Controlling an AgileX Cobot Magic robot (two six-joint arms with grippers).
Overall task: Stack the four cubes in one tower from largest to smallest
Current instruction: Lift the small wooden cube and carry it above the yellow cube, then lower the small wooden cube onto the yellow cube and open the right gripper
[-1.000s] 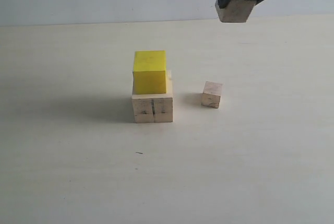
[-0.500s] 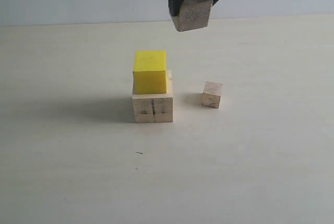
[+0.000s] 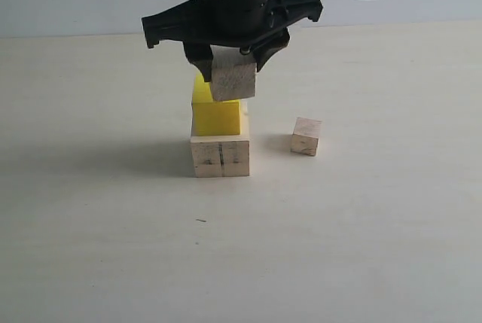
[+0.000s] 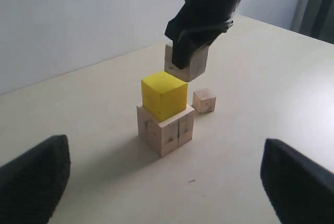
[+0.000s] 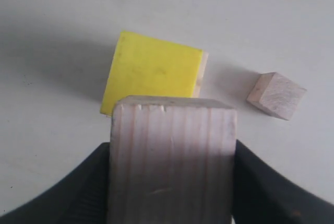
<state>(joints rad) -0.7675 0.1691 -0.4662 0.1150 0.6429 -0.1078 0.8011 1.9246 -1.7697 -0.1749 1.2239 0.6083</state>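
Table (image 3: pixel 361 248): pale, flat. Large wood cube (image 3: pixel 220 156), with a dark crack on its face, rests on the table straight below the right gripper's (image 3: pixel 232 67) jaws. Yellow cube (image 3: pixel 216 117) sits on top of it, just under those jaws. The jaws are clamped on the medium wood cube (image 3: pixel 233 80), close above the yellow one; contact unclear. Small wood cube (image 3: pixel 306 136) lies on the table, off to one side of the jaws. Left gripper (image 4: pixel 167 192): jaws spread wide, nothing between, back from the stack.

Medium cube (image 3: pixel 233 82) now above yellow cube (image 3: pixel 216 117)
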